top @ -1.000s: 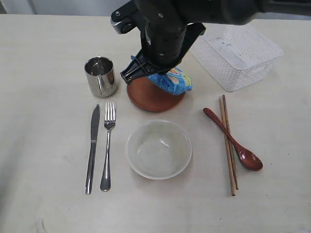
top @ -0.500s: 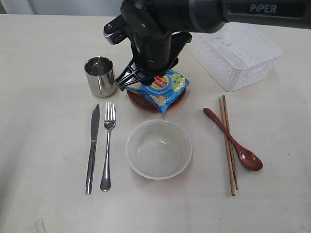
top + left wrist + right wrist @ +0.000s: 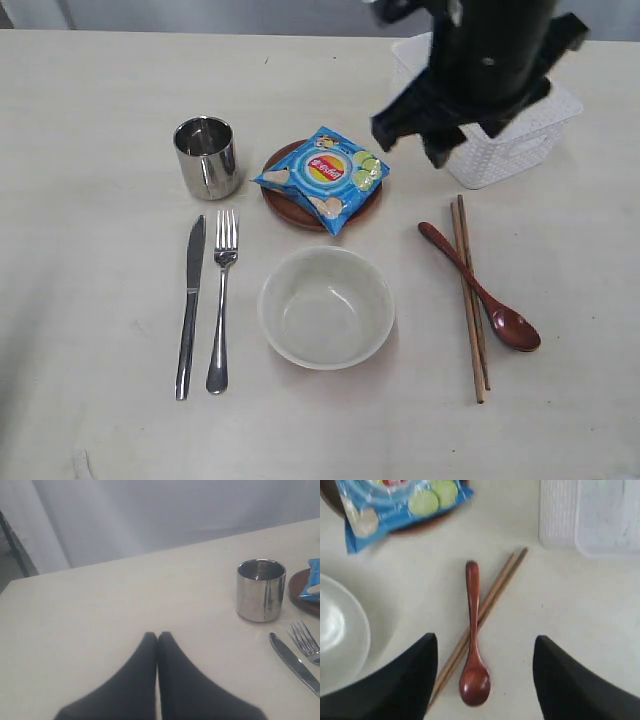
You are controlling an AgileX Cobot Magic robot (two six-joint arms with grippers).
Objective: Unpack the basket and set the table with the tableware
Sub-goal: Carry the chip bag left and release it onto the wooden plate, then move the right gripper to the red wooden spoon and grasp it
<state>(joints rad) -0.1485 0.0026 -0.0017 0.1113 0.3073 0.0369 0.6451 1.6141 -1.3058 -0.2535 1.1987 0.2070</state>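
The pale beige worktop (image 3: 90, 100) carried one shiny steel cup (image 3: 207, 157), one steel table knife (image 3: 190, 305) and one steel fork (image 3: 221, 300). There was one reddish-brown round plate (image 3: 285, 212), one blue crisp packet (image 3: 322, 177) and one pale speckled round bowl (image 3: 326, 307). One dark red wooden spoon (image 3: 485, 299) lay with two thin brown wooden chopsticks (image 3: 478, 360). One white perforated plastic basket (image 3: 510, 150) completed the count.
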